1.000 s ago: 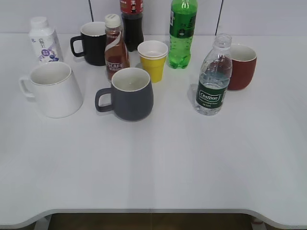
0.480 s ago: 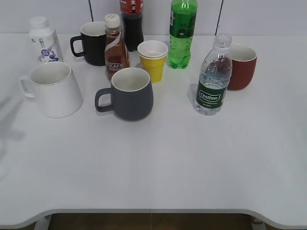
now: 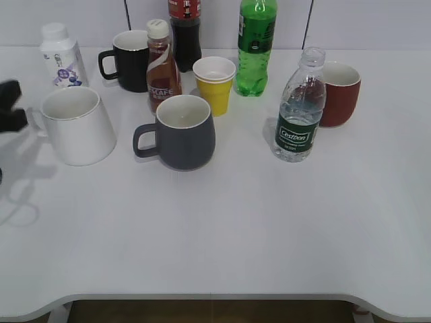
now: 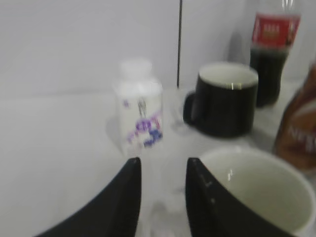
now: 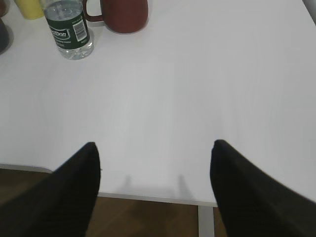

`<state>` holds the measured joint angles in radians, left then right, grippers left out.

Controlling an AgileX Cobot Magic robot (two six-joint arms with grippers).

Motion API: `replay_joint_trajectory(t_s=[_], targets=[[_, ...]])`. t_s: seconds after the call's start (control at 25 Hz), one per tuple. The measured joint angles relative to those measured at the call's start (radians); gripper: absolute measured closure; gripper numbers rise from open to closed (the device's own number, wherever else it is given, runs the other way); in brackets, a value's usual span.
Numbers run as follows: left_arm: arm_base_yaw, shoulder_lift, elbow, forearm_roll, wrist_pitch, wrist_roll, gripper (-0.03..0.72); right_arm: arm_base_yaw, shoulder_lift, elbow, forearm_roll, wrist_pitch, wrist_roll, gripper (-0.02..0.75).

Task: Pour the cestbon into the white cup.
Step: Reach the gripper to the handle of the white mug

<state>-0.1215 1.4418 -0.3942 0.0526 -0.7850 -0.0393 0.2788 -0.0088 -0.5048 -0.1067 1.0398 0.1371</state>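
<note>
My left gripper (image 4: 163, 170), jaws narrowly apart, faces the small white bottle (image 4: 138, 107); the white cup (image 4: 252, 190) sits right. My right gripper (image 5: 154, 153) gapes wide over bare table (image 5: 197, 89), the water bottle (image 5: 66, 27) far ahead-left.

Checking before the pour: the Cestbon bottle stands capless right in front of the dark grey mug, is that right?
Not quite. The Cestbon bottle does stand capless, but in front of the red-brown mug, not the dark grey mug, which sits nearer the middle. The exterior view shows it.

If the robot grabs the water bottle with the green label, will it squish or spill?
Probably a little of both. The cestbon looks like thin, ribbed clear plastic, so a hard squeeze would likely dent it. It has no cap, so tilting or squeezing may slosh water out. It is only partly full, so it is probably light and easy to tip.
</note>
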Motion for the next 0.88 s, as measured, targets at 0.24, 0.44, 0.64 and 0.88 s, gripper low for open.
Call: replay_joint_trajectory(t_s=[0.24,0.44,0.64,0.88], targets=[[0.048,0.127,0.073,0.072,-0.169,-0.148,0.450,0.000,0.000,0.000,0.000,0.000,0.000,0.217],[0.213,0.205,0.095,0.343,-0.296,-0.297,0.450,0.000,0.000,0.000,0.000,0.000,0.000,0.217],[0.377,0.316,0.072,0.558,-0.353,-0.229,0.446,0.000,0.000,0.000,0.000,0.000,0.000,0.217],[0.385,0.430,0.025,0.599,-0.416,-0.120,0.388,0.000,0.000,0.000,0.000,0.000,0.000,0.228]])
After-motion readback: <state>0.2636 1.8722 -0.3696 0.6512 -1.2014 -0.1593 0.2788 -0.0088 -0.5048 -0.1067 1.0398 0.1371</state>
